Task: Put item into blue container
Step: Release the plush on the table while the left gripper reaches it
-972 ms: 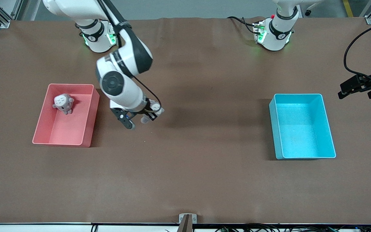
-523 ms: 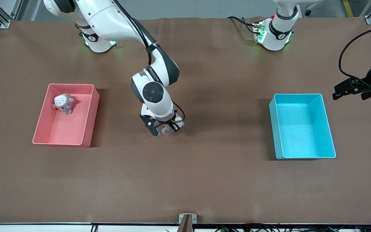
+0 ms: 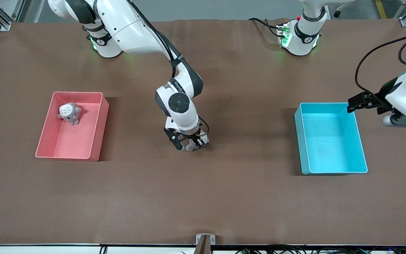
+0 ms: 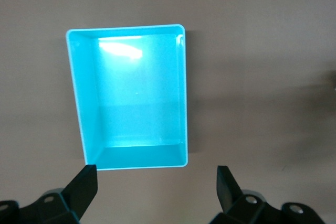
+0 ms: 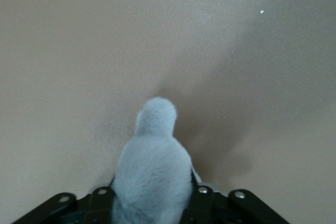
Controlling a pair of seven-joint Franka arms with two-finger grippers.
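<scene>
The item [image 3: 198, 141] is a small fluffy white plush toy [image 5: 153, 166]. My right gripper [image 3: 190, 144] is opening around it, low over the middle of the table, between the two bins. In the right wrist view the plush fills the gap between the black fingers [image 5: 202, 195], and its shadow lies close under it. The blue container [image 3: 330, 141] stands empty toward the left arm's end of the table. My left gripper [image 3: 356, 104] hangs open beside its rim. In the left wrist view the blue container [image 4: 136, 93] lies ahead of the open left gripper [image 4: 156, 177].
A pink bin [image 3: 78, 93] stands toward the right arm's end of the table, with a grey plush toy [image 3: 69, 113] in it. A small metal bracket [image 3: 205, 239] sits at the table's edge nearest the front camera.
My right arm has carried the white plush from beside the pink bin to the table's middle and lower. My left gripper has moved in from the table's end to the blue container's rim.
</scene>
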